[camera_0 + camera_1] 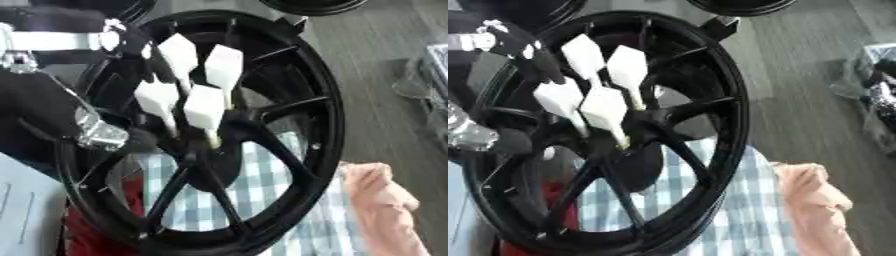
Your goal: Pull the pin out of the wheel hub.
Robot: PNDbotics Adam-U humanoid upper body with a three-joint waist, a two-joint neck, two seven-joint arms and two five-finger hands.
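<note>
Four white pins (204, 107) in wheel hub (210, 150); left hand (52, 107) perhaps touching.

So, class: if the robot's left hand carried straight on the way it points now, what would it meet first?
The left hand would probably meet the white pins in the wheel hub first, likely the leftmost; depth is unclear.

head stereo pair | looking down | close on wheel hub (206, 150) | both share it

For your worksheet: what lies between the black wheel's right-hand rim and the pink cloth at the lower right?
A strip of blue-and-white checked cloth fills the gap between the wheel's rim and the pink cloth; no bare floor shows between them. The left eye view shows it best.
</note>
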